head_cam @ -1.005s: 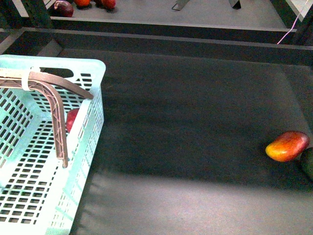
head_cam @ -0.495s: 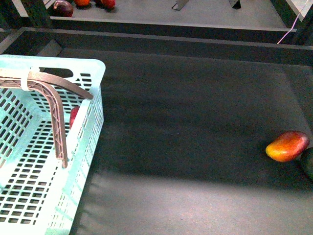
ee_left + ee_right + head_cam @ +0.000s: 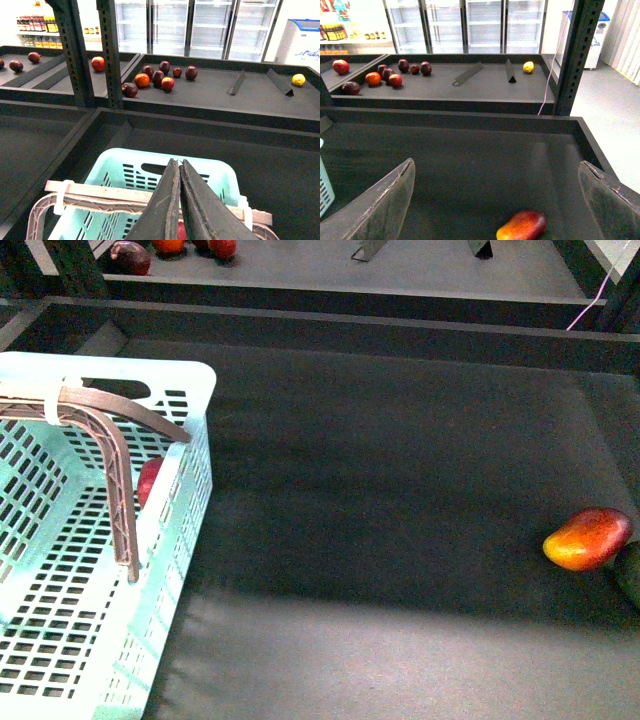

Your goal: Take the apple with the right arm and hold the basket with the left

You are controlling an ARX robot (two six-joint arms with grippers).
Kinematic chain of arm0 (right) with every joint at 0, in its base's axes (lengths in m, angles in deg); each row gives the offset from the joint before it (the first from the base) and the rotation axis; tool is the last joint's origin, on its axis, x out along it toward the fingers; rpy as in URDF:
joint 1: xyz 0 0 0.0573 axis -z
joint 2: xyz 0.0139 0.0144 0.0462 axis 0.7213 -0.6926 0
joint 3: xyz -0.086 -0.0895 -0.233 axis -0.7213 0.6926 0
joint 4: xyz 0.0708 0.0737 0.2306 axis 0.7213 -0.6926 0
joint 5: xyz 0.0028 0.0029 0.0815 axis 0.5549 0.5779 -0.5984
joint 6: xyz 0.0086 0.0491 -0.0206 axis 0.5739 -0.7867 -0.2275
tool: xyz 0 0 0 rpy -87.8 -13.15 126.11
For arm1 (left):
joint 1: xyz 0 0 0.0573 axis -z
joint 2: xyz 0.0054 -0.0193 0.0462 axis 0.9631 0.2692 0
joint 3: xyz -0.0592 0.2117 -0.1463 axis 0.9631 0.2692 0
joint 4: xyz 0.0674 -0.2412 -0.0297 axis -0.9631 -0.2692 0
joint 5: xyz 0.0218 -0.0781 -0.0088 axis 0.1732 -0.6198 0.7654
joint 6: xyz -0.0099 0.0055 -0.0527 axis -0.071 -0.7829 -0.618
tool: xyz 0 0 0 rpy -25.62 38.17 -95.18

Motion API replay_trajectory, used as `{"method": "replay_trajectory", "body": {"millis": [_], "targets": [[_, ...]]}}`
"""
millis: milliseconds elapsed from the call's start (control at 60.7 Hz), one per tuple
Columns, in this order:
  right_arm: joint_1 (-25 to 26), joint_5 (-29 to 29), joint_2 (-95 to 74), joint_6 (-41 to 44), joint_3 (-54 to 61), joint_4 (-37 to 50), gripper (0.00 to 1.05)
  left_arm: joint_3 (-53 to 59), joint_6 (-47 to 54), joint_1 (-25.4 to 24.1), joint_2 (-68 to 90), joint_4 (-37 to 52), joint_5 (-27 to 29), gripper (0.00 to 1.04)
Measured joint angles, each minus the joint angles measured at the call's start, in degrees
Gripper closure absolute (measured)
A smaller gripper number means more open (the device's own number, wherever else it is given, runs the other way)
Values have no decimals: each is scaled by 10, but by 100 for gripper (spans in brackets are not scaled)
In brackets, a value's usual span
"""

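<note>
The pale turquoise basket stands at the left of the dark shelf, its brown ribbed handles swung up. The red apple lies inside it against the right wall, partly hidden by a handle. Neither gripper shows in the front view. In the left wrist view my left gripper is shut with nothing in it, its fingers pressed together above the basket and its handles. A red sliver of the apple shows below them. My right gripper is open over the dark mat, empty.
An orange-and-red mango-like fruit lies at the right edge of the mat, with a dark green round fruit beside it. The mango lies between my right fingers' line. A raised rim bounds the back; more fruit sits beyond.
</note>
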Motion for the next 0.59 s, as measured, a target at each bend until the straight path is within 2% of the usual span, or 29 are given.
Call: {"method": "replay_trajectory", "body": {"millis": [280,396,593], "targets": [[0,0,0,0,0,0,9,34,0,0,-99,-66,0,102],[0,0,0,0,0,0,9,57,1,0,-117,-55,0,102],[0,0,0,0,0,0,9,57,2,0,-184,-117,0,102]]}}
